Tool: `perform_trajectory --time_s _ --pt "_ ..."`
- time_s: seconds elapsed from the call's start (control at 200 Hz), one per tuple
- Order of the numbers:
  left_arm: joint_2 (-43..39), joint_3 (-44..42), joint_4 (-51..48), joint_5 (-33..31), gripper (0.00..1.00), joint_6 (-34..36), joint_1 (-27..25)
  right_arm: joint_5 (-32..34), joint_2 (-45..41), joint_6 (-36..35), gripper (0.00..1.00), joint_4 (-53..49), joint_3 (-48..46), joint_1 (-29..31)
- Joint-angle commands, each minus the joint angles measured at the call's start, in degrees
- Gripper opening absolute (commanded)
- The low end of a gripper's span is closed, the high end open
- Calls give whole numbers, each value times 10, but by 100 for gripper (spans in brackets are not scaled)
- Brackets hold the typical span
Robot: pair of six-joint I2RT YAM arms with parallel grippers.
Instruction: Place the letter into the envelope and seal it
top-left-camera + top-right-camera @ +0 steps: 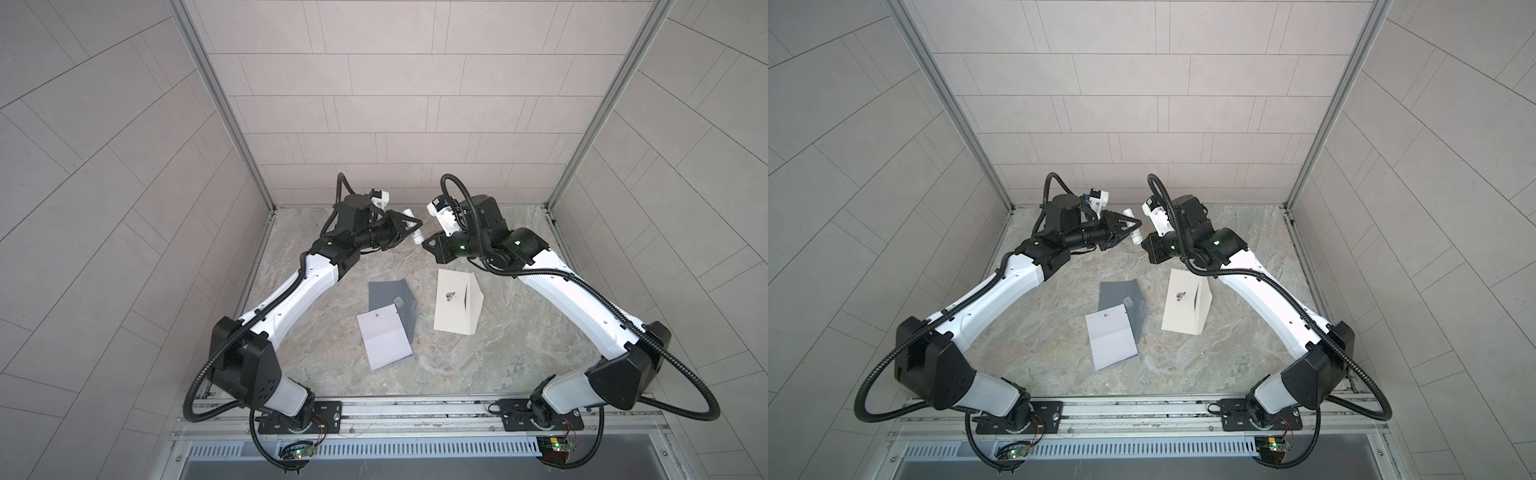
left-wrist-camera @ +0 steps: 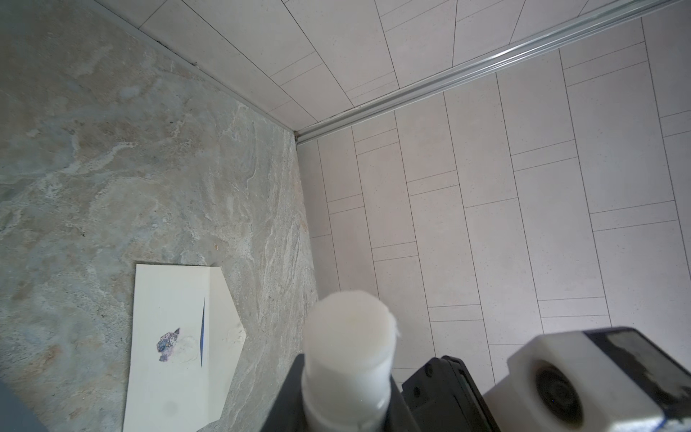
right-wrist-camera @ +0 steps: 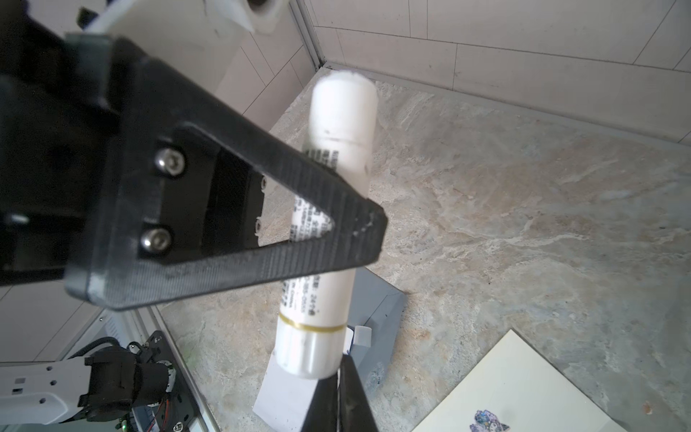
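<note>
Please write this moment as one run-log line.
left gripper: shut on glue stick | right gripper: at stick's gold-ringed end, grip unclear | white paper: on grey sheet | cream envelope: flap open

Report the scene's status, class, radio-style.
Left fingers shut on glue stick, raised. Right fingers closed at its end. Letter lies overlapping grey envelope. Nothing blocking.

Pale creased letter [image 1: 384,340] lying flat, overlapping grey envelope [image 1: 386,293], cream stickered envelope [image 1: 451,307] near, its flap open
</note>
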Motion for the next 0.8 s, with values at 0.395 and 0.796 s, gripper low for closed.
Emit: perform_trajectory --time_s 0.395,0.796 --pt "-8 -14 19 38 0 -5 -16 -50 -11 7 35 42 -4 -3" --pt "-39 -65 156 74 0 40 -16 -261 -14 69 0 112 -35 -41"
